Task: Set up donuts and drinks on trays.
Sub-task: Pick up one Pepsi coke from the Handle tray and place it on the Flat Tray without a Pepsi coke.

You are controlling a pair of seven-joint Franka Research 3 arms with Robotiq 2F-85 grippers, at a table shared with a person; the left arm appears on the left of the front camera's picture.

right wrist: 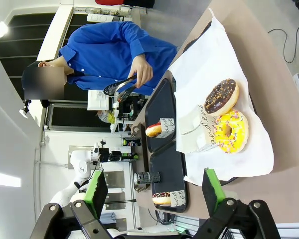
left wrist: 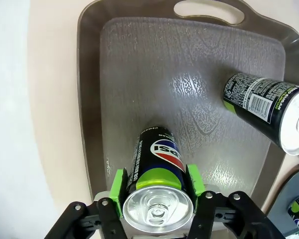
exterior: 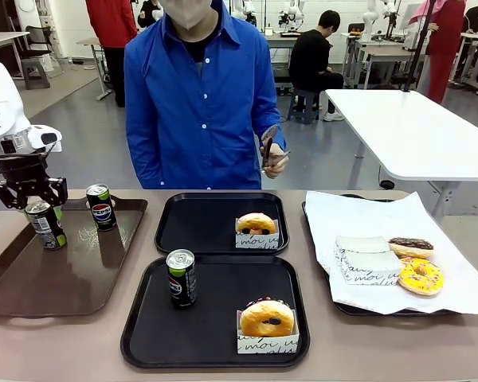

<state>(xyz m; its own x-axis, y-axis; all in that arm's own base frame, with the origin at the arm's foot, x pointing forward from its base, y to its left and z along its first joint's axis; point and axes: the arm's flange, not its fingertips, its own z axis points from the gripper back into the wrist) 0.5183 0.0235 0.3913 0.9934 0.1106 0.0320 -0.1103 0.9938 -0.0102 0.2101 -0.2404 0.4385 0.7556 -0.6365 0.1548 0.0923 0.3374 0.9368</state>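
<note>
My left gripper (exterior: 32, 197) is shut on the top of a black soda can (exterior: 47, 226) over the brown tray (exterior: 56, 278). In the left wrist view the green pads (left wrist: 120, 191) squeeze this can (left wrist: 157, 159) from both sides. A second can (exterior: 102, 207) stands beside it. A third can (exterior: 181, 278) stands on the near black tray (exterior: 215, 318) with a boxed donut (exterior: 267, 321). The far black tray (exterior: 199, 223) holds another boxed donut (exterior: 256, 228). My right gripper (right wrist: 154, 191) hangs open above the table's right end, with nothing between its fingers.
A paper-lined tray (exterior: 462, 294) at the right holds a chocolate donut (exterior: 411, 246), a yellow sprinkled donut (exterior: 421, 277) and an empty white box (exterior: 362, 259). A person in a blue shirt stands at the far side holding tongs (exterior: 269, 147).
</note>
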